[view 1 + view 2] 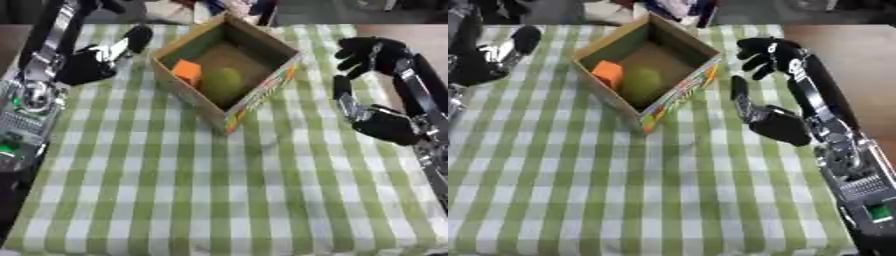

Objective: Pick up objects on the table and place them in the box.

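Hovering my right hand (776, 122) just to the right of the open brown cardboard box (262, 87), I am holding nothing in it; the fingers are reaching out fairly straight toward the box's colourfully printed side. My left hand (92, 62) is hanging just left of the box, near its far-left corner, and it too is carrying nothing, though I cannot tell how far its fingers are spread. Inside the box an orange block (186, 71) is resting against the left wall, with a round green fruit-like ball (222, 82) touching it toward the box's middle. Around the box, the green-and-white checked cloth covering the surface (201, 190) is showing no loose objects that I can see, so I am judging the task to be near its end. From here the risk is my right fingers knocking the light box askew, or snagging the cloth and dragging the box along.
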`<state>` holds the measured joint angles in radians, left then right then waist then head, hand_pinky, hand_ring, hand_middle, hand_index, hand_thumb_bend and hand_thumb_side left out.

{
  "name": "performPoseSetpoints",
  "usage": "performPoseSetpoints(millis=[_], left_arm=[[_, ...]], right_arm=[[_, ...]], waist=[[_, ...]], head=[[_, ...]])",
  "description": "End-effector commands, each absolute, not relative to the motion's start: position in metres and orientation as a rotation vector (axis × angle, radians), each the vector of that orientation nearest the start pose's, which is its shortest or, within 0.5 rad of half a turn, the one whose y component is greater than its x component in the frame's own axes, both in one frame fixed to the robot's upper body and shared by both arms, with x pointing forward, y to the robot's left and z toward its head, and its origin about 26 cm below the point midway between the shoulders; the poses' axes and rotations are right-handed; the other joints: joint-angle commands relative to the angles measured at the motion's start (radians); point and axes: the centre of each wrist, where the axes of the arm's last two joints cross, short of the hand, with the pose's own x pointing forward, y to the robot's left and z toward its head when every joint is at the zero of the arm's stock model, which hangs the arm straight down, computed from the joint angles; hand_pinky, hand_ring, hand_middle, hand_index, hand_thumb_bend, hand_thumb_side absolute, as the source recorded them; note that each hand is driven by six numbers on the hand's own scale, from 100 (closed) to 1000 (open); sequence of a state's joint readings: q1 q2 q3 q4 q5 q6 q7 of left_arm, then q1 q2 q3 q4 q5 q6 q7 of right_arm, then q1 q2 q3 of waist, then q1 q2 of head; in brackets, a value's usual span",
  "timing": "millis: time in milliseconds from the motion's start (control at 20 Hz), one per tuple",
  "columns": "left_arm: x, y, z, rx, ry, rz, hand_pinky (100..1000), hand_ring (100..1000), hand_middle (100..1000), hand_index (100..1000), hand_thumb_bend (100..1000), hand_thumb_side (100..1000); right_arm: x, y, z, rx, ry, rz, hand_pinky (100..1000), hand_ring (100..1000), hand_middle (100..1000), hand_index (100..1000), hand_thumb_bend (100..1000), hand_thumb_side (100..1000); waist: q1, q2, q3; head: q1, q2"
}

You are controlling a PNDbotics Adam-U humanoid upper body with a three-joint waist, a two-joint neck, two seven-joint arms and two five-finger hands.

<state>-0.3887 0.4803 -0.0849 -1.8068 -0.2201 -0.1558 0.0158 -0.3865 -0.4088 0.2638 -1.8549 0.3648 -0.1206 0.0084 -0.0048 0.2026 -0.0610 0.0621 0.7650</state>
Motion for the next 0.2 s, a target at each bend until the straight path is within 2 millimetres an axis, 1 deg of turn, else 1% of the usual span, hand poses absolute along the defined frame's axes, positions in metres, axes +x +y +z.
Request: performPoseSetpoints(millis=[50,200], left_arm=[[0.328,0.284,0.188,0.478,-2.272,-0.672,661,719,756,805,523,705],[0.324,0.290,0.169,0.476,-2.231,-0.602,656,715,753,800,517,719]], right_arm=[[0.322,-0.217,0.182,-0.413,-2.271,0.939,582,664,686,856,100,378],[0.322,-0.219,0.181,-0.424,-2.268,0.929,582,664,686,856,100,378]], waist=[[0.000,-0.013,0.003],[0.002,-0.013,0.008]], head=[[-0.007,0.005],[-0.009,0.005]])
